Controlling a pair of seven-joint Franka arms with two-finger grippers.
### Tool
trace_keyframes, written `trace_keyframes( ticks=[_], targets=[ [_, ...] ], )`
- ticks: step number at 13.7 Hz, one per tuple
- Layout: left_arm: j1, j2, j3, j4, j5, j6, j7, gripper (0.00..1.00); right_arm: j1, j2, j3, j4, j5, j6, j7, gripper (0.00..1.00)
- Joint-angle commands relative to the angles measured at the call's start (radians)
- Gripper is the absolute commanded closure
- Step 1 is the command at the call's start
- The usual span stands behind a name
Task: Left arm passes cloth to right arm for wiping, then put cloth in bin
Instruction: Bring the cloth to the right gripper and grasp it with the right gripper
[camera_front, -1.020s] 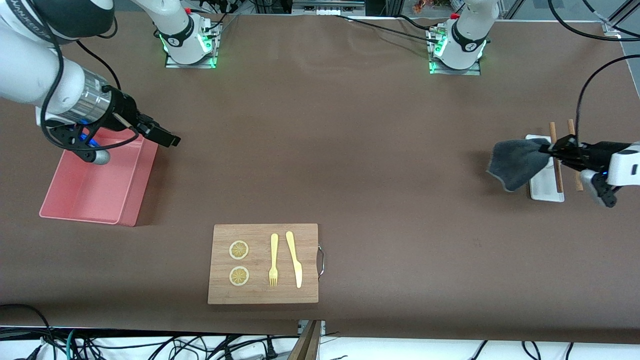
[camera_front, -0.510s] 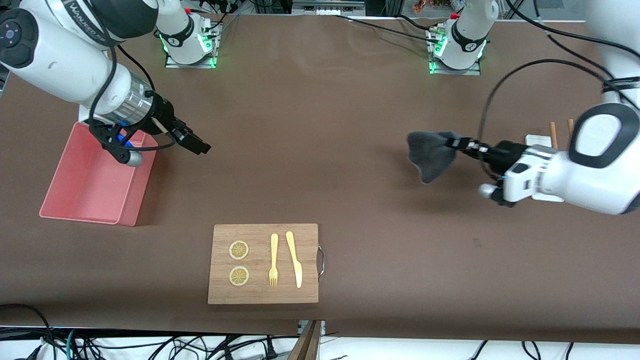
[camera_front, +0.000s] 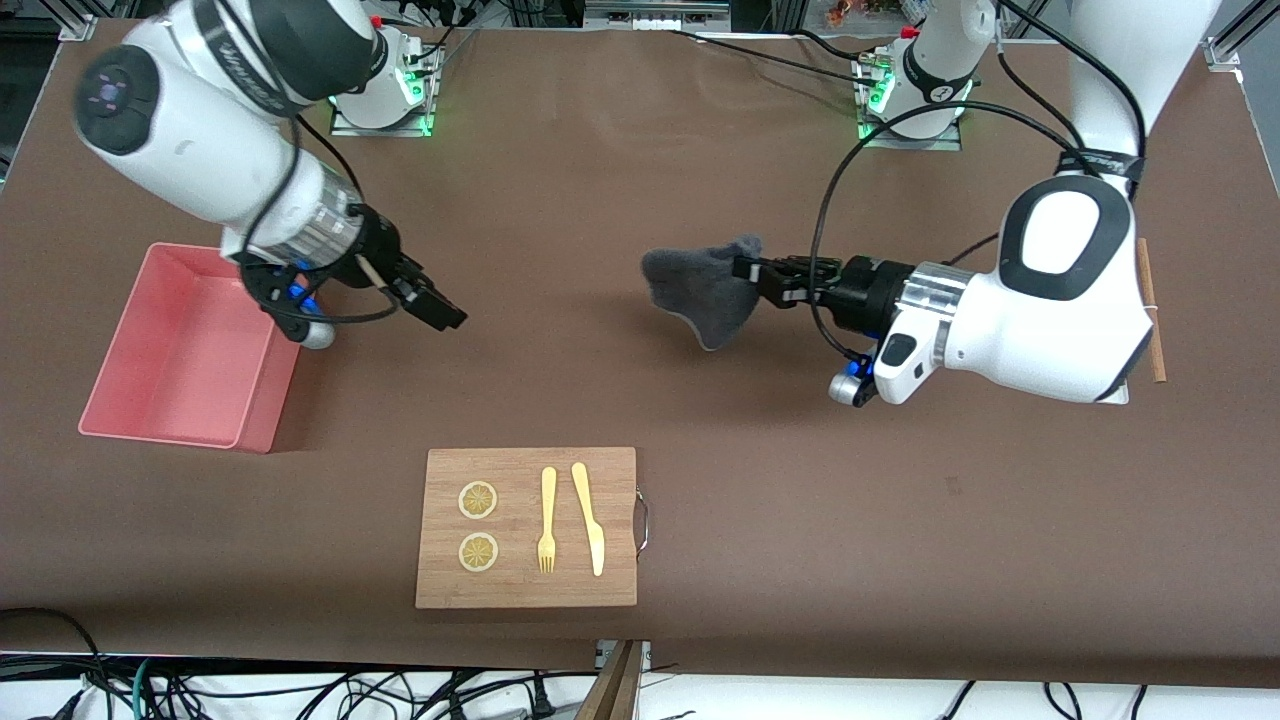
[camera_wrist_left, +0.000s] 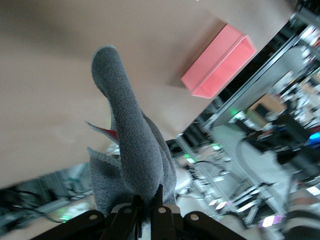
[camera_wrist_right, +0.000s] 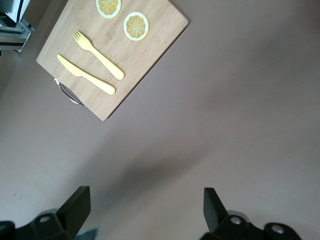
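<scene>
My left gripper (camera_front: 748, 271) is shut on the dark grey cloth (camera_front: 700, 286) and holds it in the air over the middle of the table. In the left wrist view the cloth (camera_wrist_left: 127, 150) hangs from the shut gripper (camera_wrist_left: 147, 207). My right gripper (camera_front: 438, 312) is open and empty, over bare table beside the pink bin (camera_front: 180, 350), pointing almost straight down, with a wide gap between it and the cloth. Its fingers (camera_wrist_right: 77, 205) stand far apart in the right wrist view, its midpoint (camera_wrist_right: 145, 202) over brown table. The bin (camera_wrist_left: 220, 62) also shows in the left wrist view.
A wooden cutting board (camera_front: 527, 527) with two lemon slices, a yellow fork and a yellow knife lies nearer the front camera; it also shows in the right wrist view (camera_wrist_right: 107, 55). A brown stick (camera_front: 1152, 310) lies at the left arm's end, partly hidden by the left arm.
My left gripper has carried the cloth from the left arm's end to over the table's middle. My right gripper has moved from over the bin toward the middle, staying open.
</scene>
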Motion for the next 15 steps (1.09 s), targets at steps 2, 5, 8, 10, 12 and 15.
trace_keyframes(
  ticks=[2,5,8,10,12,15],
  targets=[
    [-0.091,0.024,0.013,0.046,-0.068,0.155,-0.197,1.00,0.060,0.047,-0.006,0.024,0.014,0.066,0.106,0.00],
    [-0.171,0.024,0.016,0.067,-0.067,0.284,-0.300,1.00,0.105,0.067,-0.006,0.024,0.015,0.114,0.201,0.00],
    [-0.177,0.024,0.016,0.067,-0.064,0.300,-0.323,1.00,0.114,0.068,-0.006,0.024,0.046,0.118,0.241,0.00],
    [-0.176,0.023,0.016,0.067,-0.062,0.300,-0.323,1.00,0.114,0.067,-0.007,0.024,0.130,0.117,0.255,0.00],
    [-0.176,0.023,0.016,0.067,-0.062,0.300,-0.322,1.00,0.116,0.067,-0.007,0.024,0.161,0.115,0.287,0.00],
    [-0.170,0.023,0.016,0.067,-0.061,0.299,-0.322,1.00,0.123,0.074,-0.007,0.024,0.163,0.118,0.332,0.01]
  ],
)
